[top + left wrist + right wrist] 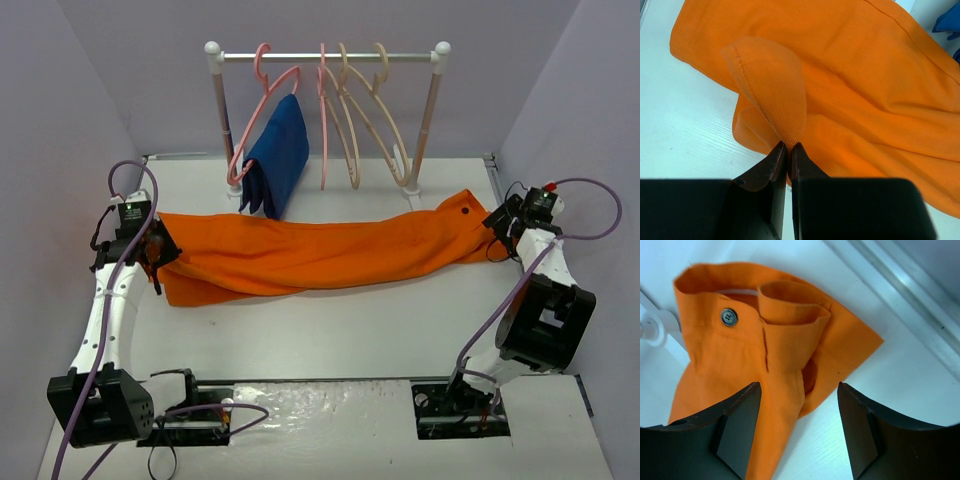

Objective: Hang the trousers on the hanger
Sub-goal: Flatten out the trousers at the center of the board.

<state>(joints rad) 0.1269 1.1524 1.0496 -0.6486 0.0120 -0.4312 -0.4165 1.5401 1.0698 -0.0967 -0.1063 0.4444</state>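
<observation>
The orange trousers (320,255) lie stretched from left to right across the white table. My left gripper (158,250) is at their left end, shut on a fold of the leg hem (765,90); in the left wrist view its fingertips (788,146) pinch the cloth. My right gripper (497,235) is at the waistband end and stands open. The buttoned waistband (740,355) lies below and between its fingers (800,390), not clamped. The cream-beige hanger (384,72) hangs near the right end of the rail, with another of the same colour beside it.
A small rack with a metal rail (330,57) stands at the back. A dark blue garment (278,160) hangs from a pink hanger (262,65), and a second pink hanger (323,120) hangs mid-rail. The rack's foot (652,327) is close to the waistband. The table's raised edge (910,295) runs right of my right gripper.
</observation>
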